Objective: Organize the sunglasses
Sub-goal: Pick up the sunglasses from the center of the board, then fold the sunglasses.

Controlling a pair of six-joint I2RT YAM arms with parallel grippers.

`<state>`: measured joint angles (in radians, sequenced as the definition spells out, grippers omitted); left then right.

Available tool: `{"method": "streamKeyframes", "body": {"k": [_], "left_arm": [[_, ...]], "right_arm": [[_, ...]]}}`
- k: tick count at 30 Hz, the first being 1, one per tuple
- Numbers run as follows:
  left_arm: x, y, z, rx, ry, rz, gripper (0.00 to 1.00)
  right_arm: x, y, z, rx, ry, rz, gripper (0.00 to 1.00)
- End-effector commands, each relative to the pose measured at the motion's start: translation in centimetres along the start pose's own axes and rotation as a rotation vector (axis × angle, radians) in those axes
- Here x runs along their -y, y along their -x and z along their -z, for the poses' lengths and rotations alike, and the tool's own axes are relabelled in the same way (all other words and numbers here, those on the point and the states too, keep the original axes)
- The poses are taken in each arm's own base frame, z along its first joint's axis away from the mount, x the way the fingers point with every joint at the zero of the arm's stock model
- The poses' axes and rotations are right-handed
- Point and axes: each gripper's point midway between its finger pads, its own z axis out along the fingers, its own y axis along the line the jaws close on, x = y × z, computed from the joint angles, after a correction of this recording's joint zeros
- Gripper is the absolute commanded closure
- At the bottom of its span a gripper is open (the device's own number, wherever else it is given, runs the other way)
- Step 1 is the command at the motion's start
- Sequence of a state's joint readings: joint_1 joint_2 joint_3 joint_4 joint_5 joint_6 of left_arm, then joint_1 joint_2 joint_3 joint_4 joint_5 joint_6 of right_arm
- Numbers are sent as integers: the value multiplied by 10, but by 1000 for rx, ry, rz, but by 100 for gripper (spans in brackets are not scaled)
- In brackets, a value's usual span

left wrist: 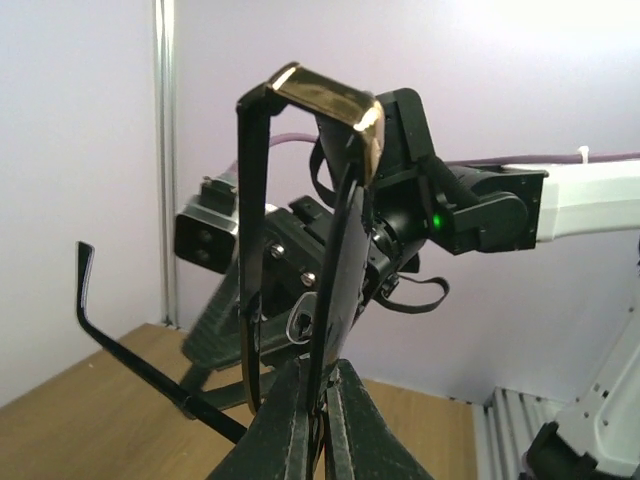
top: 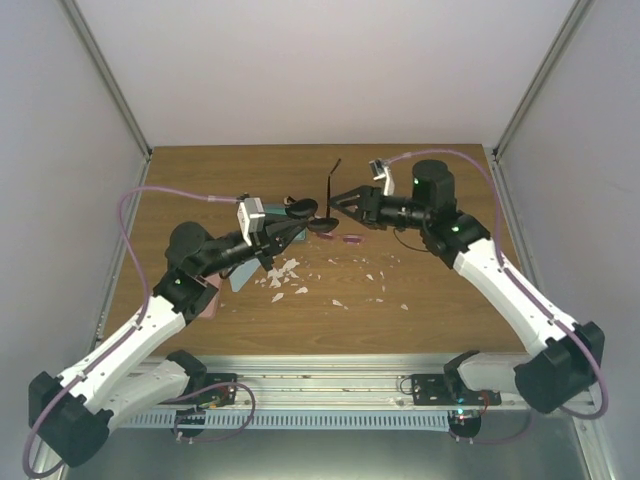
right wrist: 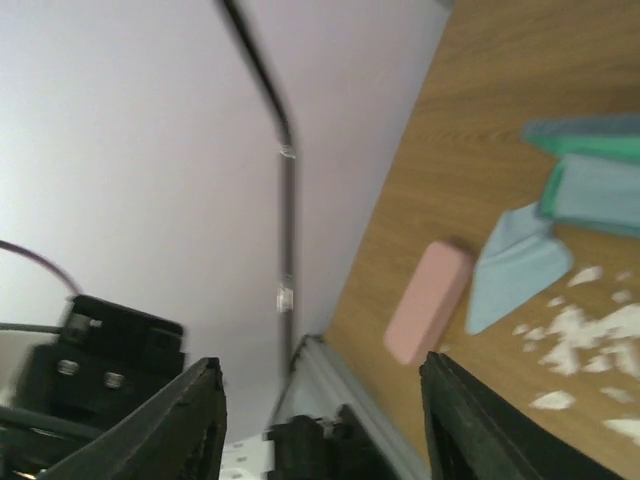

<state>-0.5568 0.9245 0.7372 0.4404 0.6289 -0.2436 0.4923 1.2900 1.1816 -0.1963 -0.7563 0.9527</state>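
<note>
My left gripper (top: 300, 222) is shut on the dark sunglasses (top: 322, 218) and holds them above the table's middle, with one temple standing up. In the left wrist view the fingers (left wrist: 320, 378) pinch the edge of a dark lens (left wrist: 338, 270), and the other temple (left wrist: 130, 360) juts out to the left. My right gripper (top: 342, 200) is open and empty, right beside the dark sunglasses on their right. Its wide-apart fingers (right wrist: 190, 420) frame a thin dark temple in the right wrist view. The pink sunglasses (top: 352, 240) lie on the table just below the right gripper.
A pink case (right wrist: 428, 300) lies near the table's left edge, partly under my left arm in the top view. A light blue cloth (right wrist: 515, 262) and a blue-grey case (right wrist: 590, 190) lie beside it. White scraps (top: 285, 275) are scattered over the wooden table (top: 430, 320).
</note>
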Motion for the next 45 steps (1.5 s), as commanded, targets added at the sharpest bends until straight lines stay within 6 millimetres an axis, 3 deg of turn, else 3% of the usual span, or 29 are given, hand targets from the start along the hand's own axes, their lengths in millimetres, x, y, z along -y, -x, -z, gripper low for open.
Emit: {"method": "streamKeyframes", "body": {"k": [1, 8, 14, 15, 18, 22, 27, 33, 35, 39, 42, 45], "left_arm": [[16, 24, 1, 5, -41, -251, 100], [26, 19, 5, -36, -96, -456, 100], [43, 17, 10, -25, -186, -576, 100], [46, 16, 10, -24, -204, -582, 100], [44, 13, 6, -54, -223, -574, 100], [29, -3, -2, -141, -195, -565, 100], [2, -21, -12, -251, -119, -565, 100], [-27, -39, -14, -371, -22, -604, 100], [-38, -46, -13, -417, 20, -628, 100], [-64, -59, -5, -514, 125, -716, 100], [-90, -74, 5, -637, 229, -781, 100], [-112, -96, 13, -768, 289, -813, 100]], "right_arm": [[21, 7, 30, 105, -121, 98, 43], [7, 15, 39, 130, -129, 267, 41], [32, 29, 22, 137, -189, 214, 51], [29, 29, 18, 122, -157, 221, 51], [2, 21, 0, 14, 57, 266, 52], [-45, 10, 4, -47, 283, 367, 50], [-65, -12, 9, -128, 380, 471, 48], [-41, -15, 2, -126, 277, 487, 46], [-12, 10, -1, -31, 103, 430, 44], [61, 55, 26, 165, -245, 285, 44], [88, 57, 43, 224, -379, 260, 43], [101, 45, 50, 215, -429, 235, 42]]}}
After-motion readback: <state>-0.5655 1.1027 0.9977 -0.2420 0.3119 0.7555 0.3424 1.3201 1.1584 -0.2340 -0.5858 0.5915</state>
